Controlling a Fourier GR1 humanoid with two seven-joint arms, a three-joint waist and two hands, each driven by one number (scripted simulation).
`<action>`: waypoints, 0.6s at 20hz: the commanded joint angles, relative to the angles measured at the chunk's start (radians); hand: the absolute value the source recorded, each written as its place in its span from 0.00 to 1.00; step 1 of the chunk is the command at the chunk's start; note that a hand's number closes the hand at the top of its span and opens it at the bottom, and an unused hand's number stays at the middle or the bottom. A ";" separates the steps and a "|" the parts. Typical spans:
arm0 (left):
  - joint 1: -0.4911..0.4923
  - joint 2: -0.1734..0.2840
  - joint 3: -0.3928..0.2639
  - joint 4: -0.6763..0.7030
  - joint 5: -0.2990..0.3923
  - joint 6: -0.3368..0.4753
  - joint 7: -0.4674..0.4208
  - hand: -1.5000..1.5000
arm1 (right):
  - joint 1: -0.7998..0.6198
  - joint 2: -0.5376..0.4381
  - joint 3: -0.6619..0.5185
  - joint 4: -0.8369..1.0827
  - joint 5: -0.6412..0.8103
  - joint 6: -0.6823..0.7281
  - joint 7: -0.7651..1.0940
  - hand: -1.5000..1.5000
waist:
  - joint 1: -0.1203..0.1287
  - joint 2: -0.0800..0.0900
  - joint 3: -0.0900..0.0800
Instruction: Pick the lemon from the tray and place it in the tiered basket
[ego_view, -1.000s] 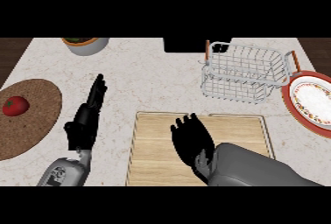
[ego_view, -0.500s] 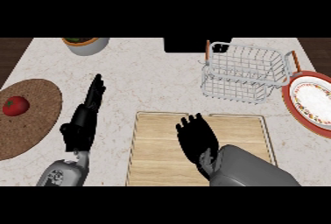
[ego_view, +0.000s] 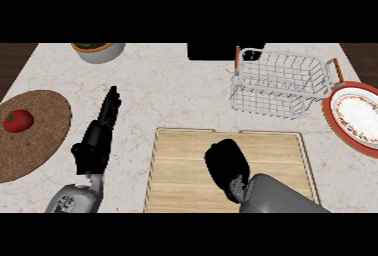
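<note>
The right robot hand (ego_view: 226, 162) is over the wooden tray (ego_view: 184, 150), with its fingers curled down and together; the lemon is not visible, maybe hidden under it, so I cannot tell if it holds it. The left robot hand (ego_view: 100, 135) rests on the surface (ego_view: 170, 95), fingers straight, beside the tray. The wire basket (ego_view: 280, 82) stands behind the tray.

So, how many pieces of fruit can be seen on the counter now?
1: a red tomato-like fruit lies on the round brown mat at the left. No lemon shows; the right hand, curled over the wooden tray, may hide it.
</note>
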 joint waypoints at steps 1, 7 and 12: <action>0.005 0.014 0.020 -0.042 0.001 -0.013 0.033 0.50 | -0.001 -0.029 0.059 0.000 0.113 -0.059 -0.095 1.00 | 0.003 0.001 0.001; -0.010 -0.024 0.034 -0.009 -0.012 -0.019 0.006 0.50 | 0.023 0.006 0.060 0.074 0.267 -0.152 -0.183 1.00 | 0.000 0.002 0.001; 0.014 0.006 0.056 -0.003 0.007 -0.046 -0.020 0.50 | 0.064 0.130 -0.117 0.123 0.244 -0.166 0.092 1.00 | -0.005 0.002 0.000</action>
